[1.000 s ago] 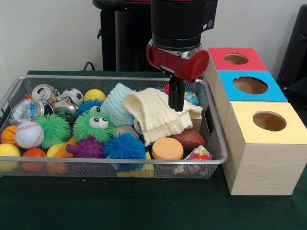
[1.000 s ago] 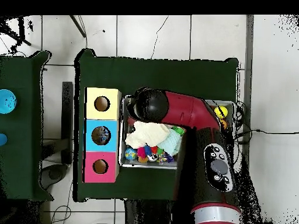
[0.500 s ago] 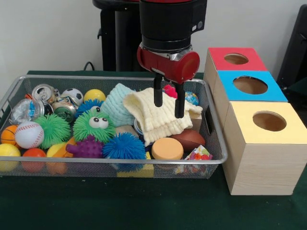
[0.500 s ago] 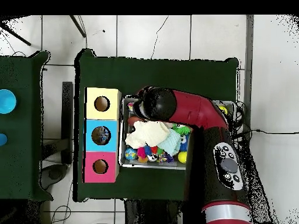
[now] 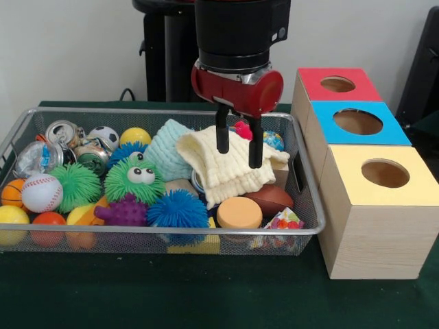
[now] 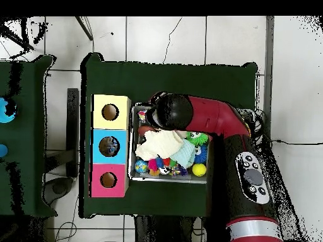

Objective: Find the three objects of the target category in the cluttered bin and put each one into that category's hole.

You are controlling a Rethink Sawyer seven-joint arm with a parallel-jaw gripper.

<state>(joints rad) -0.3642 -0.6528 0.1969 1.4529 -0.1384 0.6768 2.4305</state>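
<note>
Over the last second the arm [image 6: 214,120] has slid along the bin away from the boxes, and the end effector [image 5: 237,145], which was pinched shut, now hangs with its two fingers spread fairly wide and nothing between them.

The desk [image 5: 137,288] wears a dark green cloth; beyond it there is a pale wall, and the overhead view shows a tiled floor with cables trailing round. On the cloth sits the wire bin [image 5: 20,127], and just beside its end stand three wooden boxes in a row: red [image 5: 357,88], blue [image 5: 391,133] and yellow [image 5: 411,185], each with a round hole on top.

The bin is crammed. A cream cloth [image 5: 212,168] lies heaped near the box end, touching a mint knit piece [image 5: 164,151], and the fingers hover on the near side of the cream folds. Further along lie spiky balls [image 5: 140,179], a baseball [image 5: 41,192], crushed cans [image 5: 63,131] and an orange disc [image 5: 239,212].

It looks to me like the searching stage, with the cloth as the likely pick, though which category is wanted I cannot say. Next the end effector looks set to move on along the bin, away from the boxes, still open and empty.
</note>
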